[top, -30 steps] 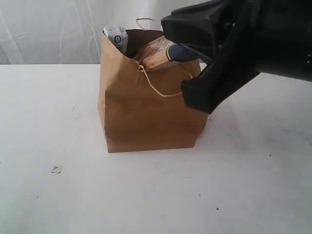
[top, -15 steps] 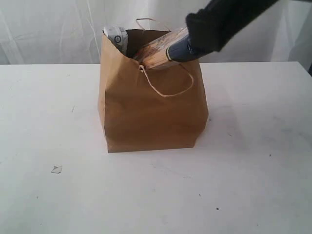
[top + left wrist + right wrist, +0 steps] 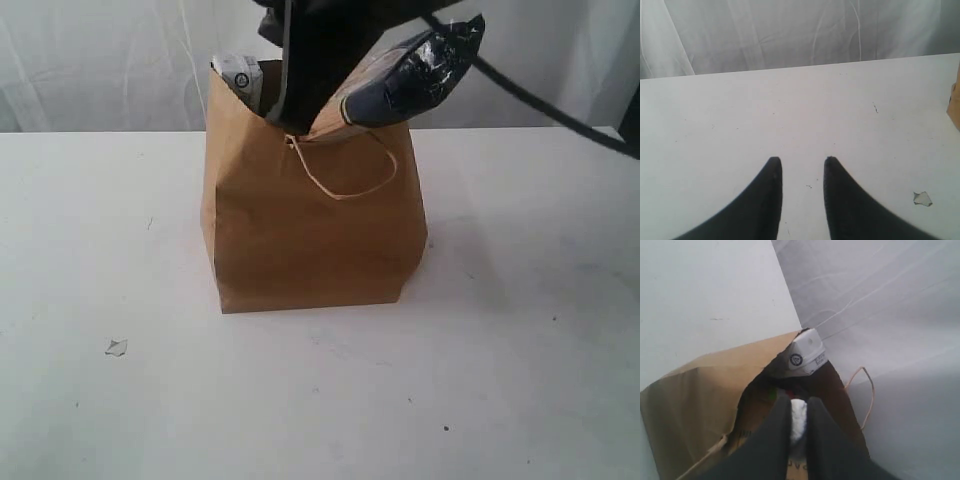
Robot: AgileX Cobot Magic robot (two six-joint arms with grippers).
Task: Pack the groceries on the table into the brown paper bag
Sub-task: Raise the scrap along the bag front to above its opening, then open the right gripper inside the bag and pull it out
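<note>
Two sets of jaws are mine. My right jaws are above the open mouth of the brown paper bag (image 3: 310, 240), which stands in the middle of the counter (image 3: 520, 330). They are pressed almost together. Something white (image 3: 799, 421) shows in the thin gap between them. I cannot tell if they pinch it or if it just lies below them. My left jaws are spread apart with nothing between them. They hang low over bare counter, off to the left of the bag, near a small torn scrap (image 3: 922, 198).

The long navy-tan packet (image 3: 400, 85) is in the bag, but not all the way. Its dark end pokes out of the top and leans to the right, past the rim. A white pack with a round mark (image 3: 805, 357) pokes up at the far left corner of the bag. I see no groceries lying on the counter in these views. So I think the packing is nearly done and this is the tucking-in part.

Next, I think, the right jaws need to open. They should go slowly, because the packet leans right beside my right arm (image 3: 315, 60) and the loop handle (image 3: 345, 190) hangs on the near side. A bump could tip the packet out or pull the bag over.
</note>
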